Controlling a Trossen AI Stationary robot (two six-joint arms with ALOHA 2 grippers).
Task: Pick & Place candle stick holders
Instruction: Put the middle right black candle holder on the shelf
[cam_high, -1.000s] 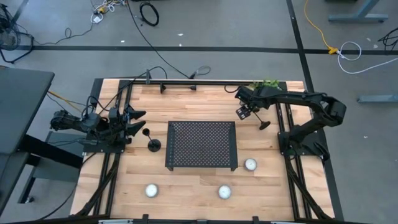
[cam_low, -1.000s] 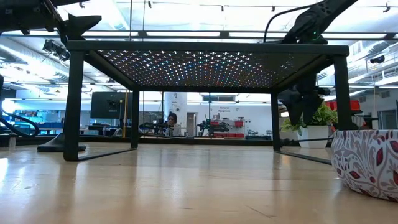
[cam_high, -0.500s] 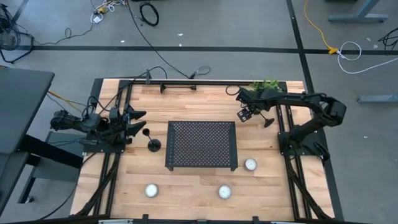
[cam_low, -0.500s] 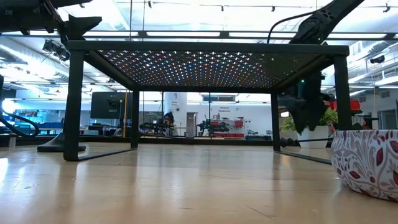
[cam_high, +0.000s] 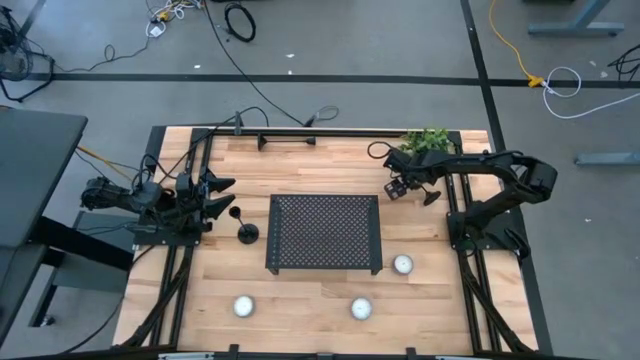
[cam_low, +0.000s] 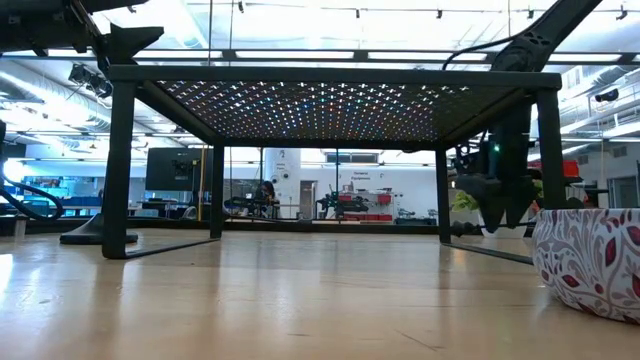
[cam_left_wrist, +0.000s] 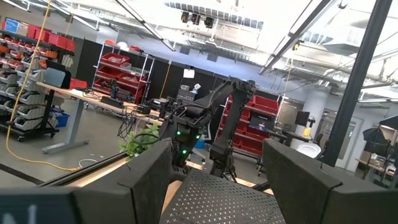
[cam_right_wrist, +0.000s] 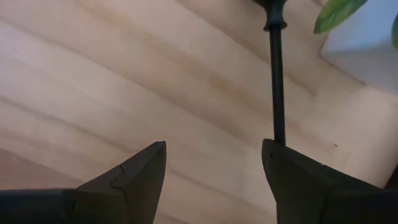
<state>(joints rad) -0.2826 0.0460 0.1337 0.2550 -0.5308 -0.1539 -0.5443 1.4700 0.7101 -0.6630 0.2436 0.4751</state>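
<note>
Three black candle stick holders show. One (cam_high: 244, 228) stands on its round base on the wood, left of the black perforated tray (cam_high: 325, 232). Another lies on its side right of the tray's far corner. My right gripper (cam_high: 408, 172) is open and points down beside this holder. In the right wrist view the holder's thin stem (cam_right_wrist: 275, 81) runs up from behind one fingertip (cam_right_wrist: 273, 155), outside the gap between the fingers. My left gripper (cam_high: 218, 196) waits open at the table's left. A third holder lies at the table's far edge. My right gripper is open beside the right-hand holder. One finger (cam_right_wrist: 292, 180) covers part of the holder's stem, so I cannot tell whether it touches the stem (cam_right_wrist: 277, 134). The holder lies on its side on the table.
Three small white patterned cups stand on the near half of the table (cam_high: 403, 264) (cam_high: 361, 308) (cam_high: 242, 306); one looms at the right of the low view (cam_low: 590, 262). A potted plant (cam_high: 430, 136) stands at the far right, just behind my right gripper.
My right gripper has gone a little toward the table's right and near edges and down, closing on the right-hand holder. Its fingers stay open. My left arm has kept still.
</note>
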